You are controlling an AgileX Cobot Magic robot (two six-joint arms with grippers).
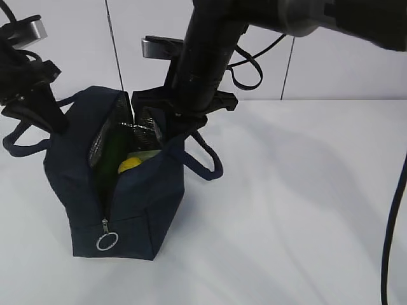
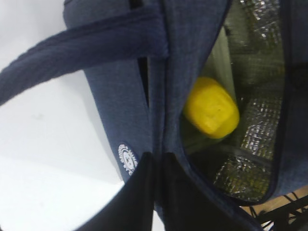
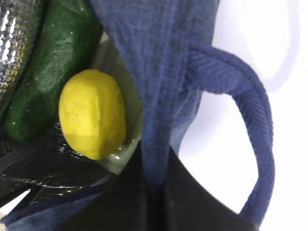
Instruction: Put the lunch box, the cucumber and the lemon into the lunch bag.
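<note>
Lunch bag (image 1: 137,210) sits left-centre of ext view, mouth open, zip ring pull (image 1: 107,241) low at the front. Both grippers are clamped on fabric: left gripper (image 2: 156,161) pinches the bag's left wall, right gripper (image 3: 154,180) the right wall, spreading the opening. Inside: cucumber (image 3: 45,72) lies lengthwise along the silvery lining, upper left of r-wrist view; lemon (image 3: 92,114) touches it, resting on the lunch box (image 3: 120,154) lid. All 3 items look in. Table (image 1: 305,210) on the right gives free room for arms to back off.
</note>
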